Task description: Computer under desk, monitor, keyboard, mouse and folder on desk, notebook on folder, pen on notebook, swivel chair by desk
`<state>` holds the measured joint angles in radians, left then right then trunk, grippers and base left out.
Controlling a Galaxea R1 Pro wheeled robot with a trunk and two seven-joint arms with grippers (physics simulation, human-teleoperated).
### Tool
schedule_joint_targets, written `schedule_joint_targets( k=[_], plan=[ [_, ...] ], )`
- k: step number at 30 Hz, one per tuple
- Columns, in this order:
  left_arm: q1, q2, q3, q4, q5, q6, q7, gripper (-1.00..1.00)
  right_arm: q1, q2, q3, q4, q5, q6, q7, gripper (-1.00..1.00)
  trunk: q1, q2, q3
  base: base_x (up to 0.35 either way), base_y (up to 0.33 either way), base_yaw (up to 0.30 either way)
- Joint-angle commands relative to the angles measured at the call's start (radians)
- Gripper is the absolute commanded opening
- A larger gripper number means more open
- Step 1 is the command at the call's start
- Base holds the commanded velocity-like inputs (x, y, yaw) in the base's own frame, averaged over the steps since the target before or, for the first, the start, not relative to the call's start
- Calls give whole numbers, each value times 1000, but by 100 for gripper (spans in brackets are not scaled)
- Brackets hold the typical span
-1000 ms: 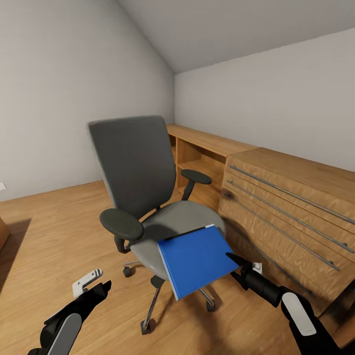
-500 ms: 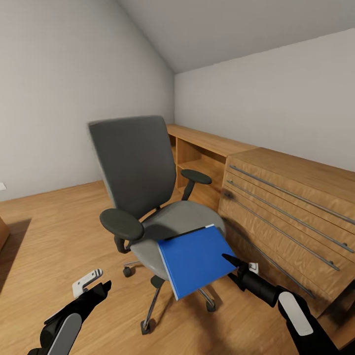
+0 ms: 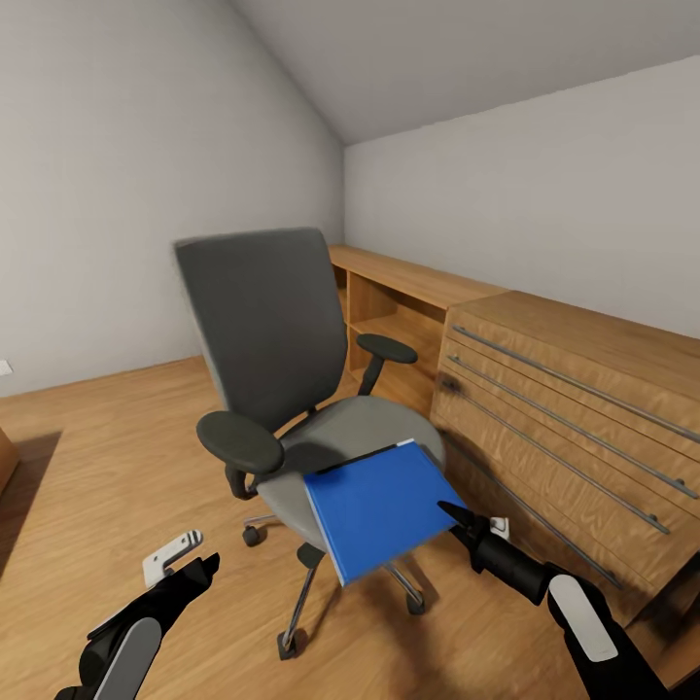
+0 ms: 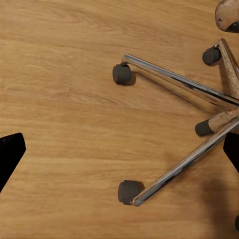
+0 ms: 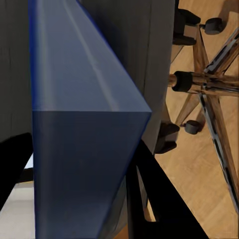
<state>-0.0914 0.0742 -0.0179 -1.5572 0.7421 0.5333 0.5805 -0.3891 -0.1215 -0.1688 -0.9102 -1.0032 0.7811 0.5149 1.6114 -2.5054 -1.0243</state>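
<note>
At lower centre of the head view, the bright blue flat folder [image 3: 382, 508] overhangs the grey upholstered swivel chair [image 3: 292, 389] seat; the right fingers [image 3: 455, 513] straddle its corner (grip uncertain), the left fingers [image 3: 199, 572] spread apart.

Wooden plank floor [image 3: 107, 457] carrying the swivel chair [image 3: 292, 389], which stands on it by the castors of its chrome five-star base [image 4: 189, 124]. The blue folder [image 3: 384, 507] is tilted over the front part of the chair's grey seat with its near edge overhanging the seat rim. A light-wood drawer chest [image 3: 574, 428] stands on the floor just beside the chair.
</note>
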Motion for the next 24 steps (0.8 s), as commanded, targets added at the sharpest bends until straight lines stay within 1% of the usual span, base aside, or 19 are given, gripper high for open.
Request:
schedule_joint_targets(
  k=[1,8,24],
  plan=[
    [-1,1,-2,-1,10,1,10,100,0,0,-2,1,8,4,1,-100,0,0,-1,0,0,0],
    [-1,1,-2,-1,11,0,9,100,0,0,-2,1,8,4,1,-100,0,0,-1,0,0,0],
    [-1,0,-3,8,11,-7,10,100,0,0,-3,-8,8,4,6,-100,-7,3,61,0,0,0]
  ],
)
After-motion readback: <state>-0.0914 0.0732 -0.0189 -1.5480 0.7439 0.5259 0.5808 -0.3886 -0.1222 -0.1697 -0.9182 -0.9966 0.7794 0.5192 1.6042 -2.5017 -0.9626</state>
